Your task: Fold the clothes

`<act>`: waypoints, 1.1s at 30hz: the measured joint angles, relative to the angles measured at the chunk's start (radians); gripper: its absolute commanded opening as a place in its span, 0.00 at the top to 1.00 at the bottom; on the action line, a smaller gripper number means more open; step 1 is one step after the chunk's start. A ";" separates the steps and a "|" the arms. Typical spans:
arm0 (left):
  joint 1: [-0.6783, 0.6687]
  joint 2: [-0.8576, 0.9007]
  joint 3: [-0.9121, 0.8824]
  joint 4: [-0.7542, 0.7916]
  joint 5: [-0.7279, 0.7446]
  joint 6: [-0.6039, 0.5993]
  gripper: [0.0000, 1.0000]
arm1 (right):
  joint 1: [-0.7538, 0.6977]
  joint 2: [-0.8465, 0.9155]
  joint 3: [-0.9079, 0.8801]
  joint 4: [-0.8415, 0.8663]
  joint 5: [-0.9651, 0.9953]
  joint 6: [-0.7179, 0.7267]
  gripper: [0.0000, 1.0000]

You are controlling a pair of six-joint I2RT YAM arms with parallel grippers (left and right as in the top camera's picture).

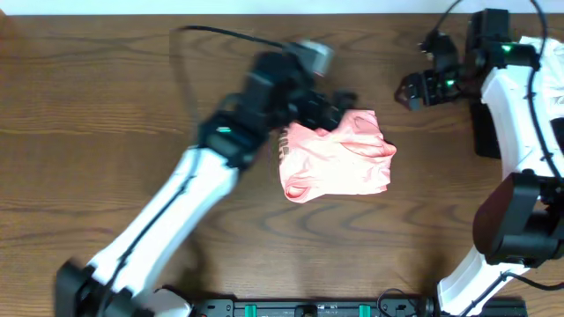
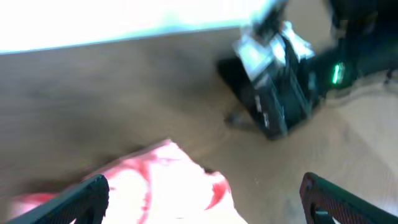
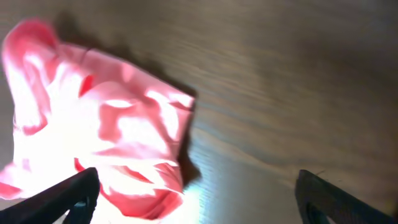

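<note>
A crumpled pink garment [image 1: 337,157] lies bunched on the wooden table near the middle. My left gripper [image 1: 328,106] is open and hovers over the garment's upper left edge; in the left wrist view the pink cloth [image 2: 168,186] lies between and below the open fingers [image 2: 202,202], blurred. My right gripper [image 1: 414,90] is open and empty, up and to the right of the garment, apart from it. The right wrist view shows the garment [image 3: 99,130] at left, with the open fingers [image 3: 196,199] at the frame's bottom corners.
The wooden table [image 1: 106,106] extends left and in front of the garment. Black cables run along the arms. The right arm's white body [image 1: 520,114] stands at the right edge. The right arm's gripper shows in the left wrist view [image 2: 273,81].
</note>
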 measured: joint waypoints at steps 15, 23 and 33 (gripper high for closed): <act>0.215 -0.046 0.005 -0.269 -0.007 -0.002 0.02 | 0.295 0.061 0.000 -0.004 0.055 -0.266 0.14; 0.215 -0.046 0.005 -0.280 -0.009 0.006 0.02 | 0.320 0.149 0.000 -0.042 0.064 -0.285 0.27; 0.215 -0.046 0.005 -0.281 -0.015 0.013 0.02 | 0.324 0.151 -0.002 -0.040 0.045 -0.285 0.35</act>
